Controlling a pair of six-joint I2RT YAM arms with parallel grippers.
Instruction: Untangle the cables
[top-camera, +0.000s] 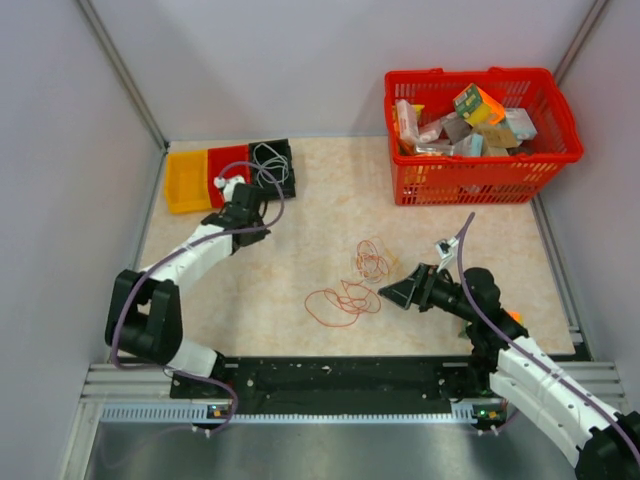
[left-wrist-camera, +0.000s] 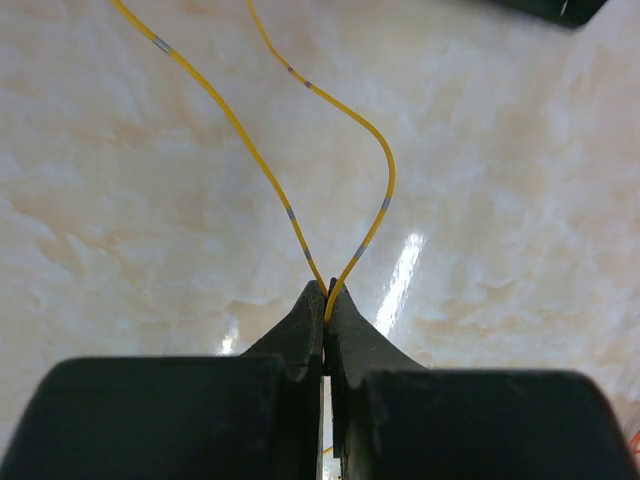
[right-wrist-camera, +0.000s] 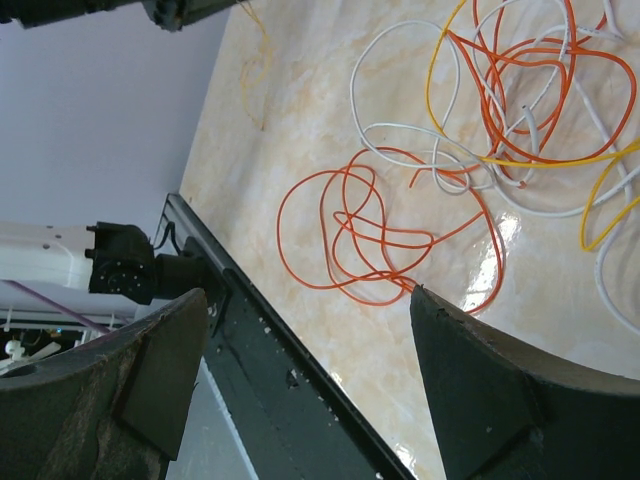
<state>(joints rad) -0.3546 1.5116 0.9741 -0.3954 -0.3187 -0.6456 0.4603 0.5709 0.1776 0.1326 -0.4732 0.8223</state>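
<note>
Cables (top-camera: 352, 285) lay snarled together.
Left gripper (left-wrist-camera: 326, 290) was clamped on a yellow cable (left-wrist-camera: 289, 213); right gripper (right-wrist-camera: 305, 298) gaped wide, empty, just right of the snarl.

Light: bright, even, overhead
Glare: white streaks on glossy table (left-wrist-camera: 405, 270), both wrist views
Shadows: faint, soft
Focus: yellow cable (left-wrist-camera: 290, 214) crisp

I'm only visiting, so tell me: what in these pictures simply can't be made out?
- Left wrist view: the yellow cable pinched in the left pincer leaves by the top edge; its ends are unseen.
- Right wrist view: the cable tangle beyond the open right pincer is cut off at the top and right edges.
- Top view: the boxes in the red basket are too small to read.
</note>
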